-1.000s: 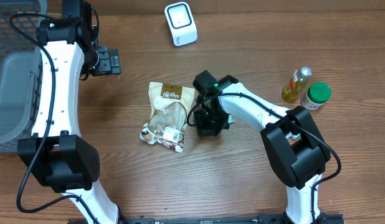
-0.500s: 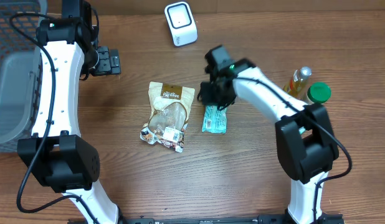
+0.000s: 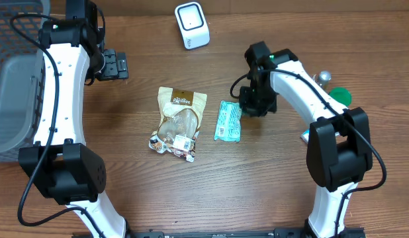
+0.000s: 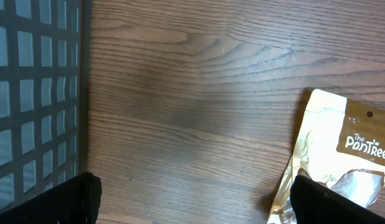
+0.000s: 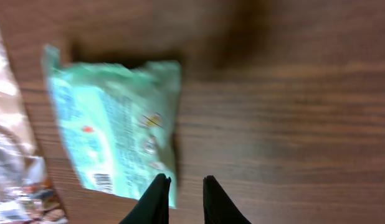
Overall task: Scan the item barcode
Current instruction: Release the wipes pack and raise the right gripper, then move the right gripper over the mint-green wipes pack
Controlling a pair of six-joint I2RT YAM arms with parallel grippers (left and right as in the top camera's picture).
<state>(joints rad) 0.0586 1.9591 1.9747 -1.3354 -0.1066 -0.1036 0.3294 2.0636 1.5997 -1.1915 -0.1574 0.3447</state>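
Your left arm (image 3: 55,86) and right arm (image 3: 297,86) wear smooth white shells between chunky black joints, with thin black cables (image 3: 26,178) looping alongside. A small green light (image 3: 277,56) glows on the left one. Your left pincer (image 3: 120,65) and right pincer (image 5: 182,198) are plain black

Mint-green packet (image 3: 227,121), tan pouch (image 3: 180,119), white scanner (image 3: 192,25), wood-grain table (image 3: 257,185)

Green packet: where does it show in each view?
Overhead: green packet at table centre, just right of the tan pouch.
Left wrist: not in it.
Right wrist: left half of the picture, lying flat.
Shared landmark: tan pouch, lower right in left wrist, left edge in right wrist.
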